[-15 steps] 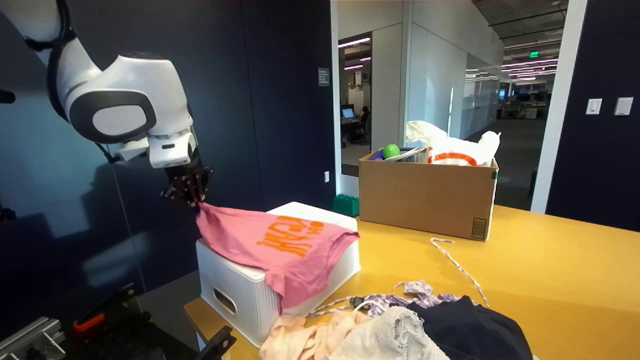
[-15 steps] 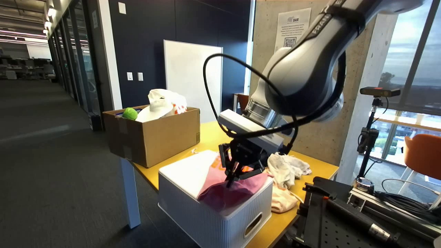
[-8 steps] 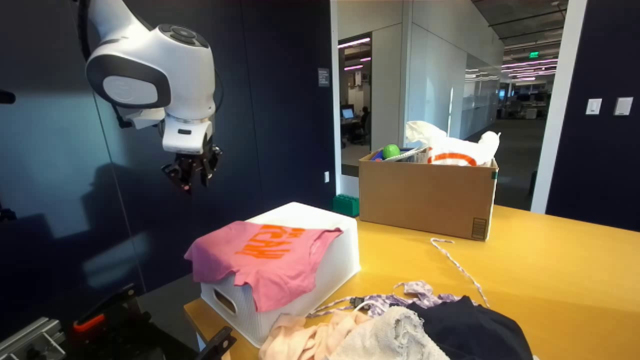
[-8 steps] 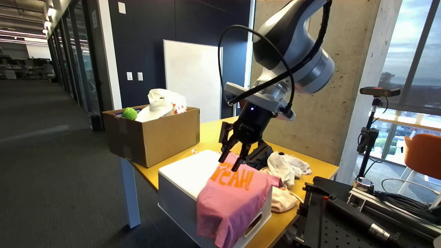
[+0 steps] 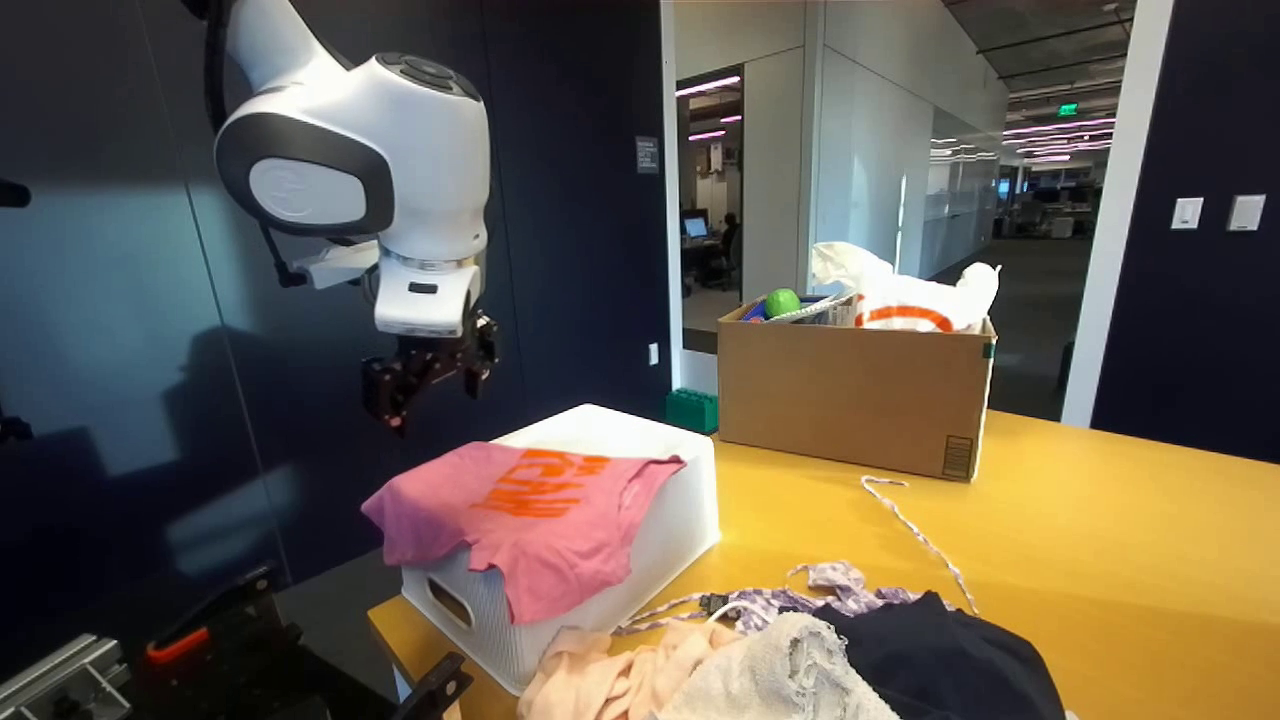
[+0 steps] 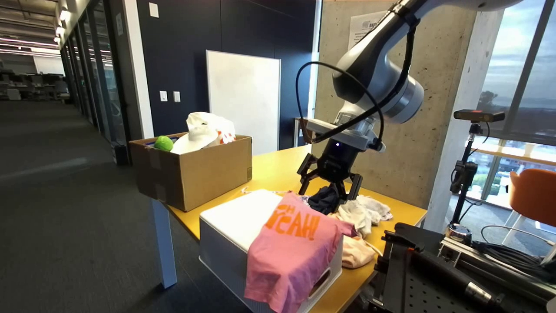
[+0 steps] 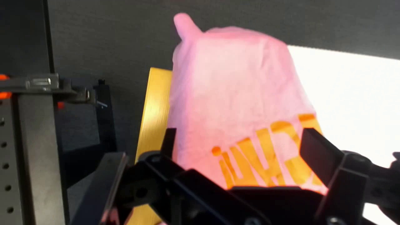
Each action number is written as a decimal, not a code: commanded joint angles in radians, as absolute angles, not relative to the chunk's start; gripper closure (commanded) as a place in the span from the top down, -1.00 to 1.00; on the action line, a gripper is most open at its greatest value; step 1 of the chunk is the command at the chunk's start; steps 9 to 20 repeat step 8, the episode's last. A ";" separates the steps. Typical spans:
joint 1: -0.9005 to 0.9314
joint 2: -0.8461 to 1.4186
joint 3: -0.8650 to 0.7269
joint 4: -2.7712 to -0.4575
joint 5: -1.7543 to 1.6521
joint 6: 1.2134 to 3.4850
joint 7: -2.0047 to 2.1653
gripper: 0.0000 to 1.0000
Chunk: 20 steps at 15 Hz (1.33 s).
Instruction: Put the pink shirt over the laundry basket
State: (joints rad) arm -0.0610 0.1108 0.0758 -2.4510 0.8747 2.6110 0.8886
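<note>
The pink shirt point(image 5: 555, 555), soft and orange-lettered, drapes across one end of the ribbed white laundry basket point(image 5: 668, 540), left of centre in an exterior view; higher up, the black gripper point(image 5: 437, 408) hangs spread wide. Rumpled clothes point(image 5: 780, 670) crowd the bottom edge; a cardboard box point(image 5: 850, 400) stands centre right.

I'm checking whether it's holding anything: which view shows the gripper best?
The wrist view: the gripper looms large there, its fingers wide apart, the pink shirt visible beyond the gap. Both exterior views show it whole but smaller, also open, with nothing gripped.
</note>
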 commanded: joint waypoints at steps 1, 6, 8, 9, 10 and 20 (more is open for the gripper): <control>-0.031 0.162 0.015 -2.433 0.776 2.728 0.901 1.00; -0.017 0.274 0.041 -2.385 0.785 2.888 0.869 1.00; 0.023 0.309 0.019 -2.379 0.768 2.924 0.880 1.00; 0.023 0.309 0.019 -2.379 0.768 2.924 0.880 1.00; 0.023 0.309 0.019 -2.379 0.768 2.924 0.880 1.00; 0.023 0.309 0.019 -2.379 0.768 2.924 0.880 1.00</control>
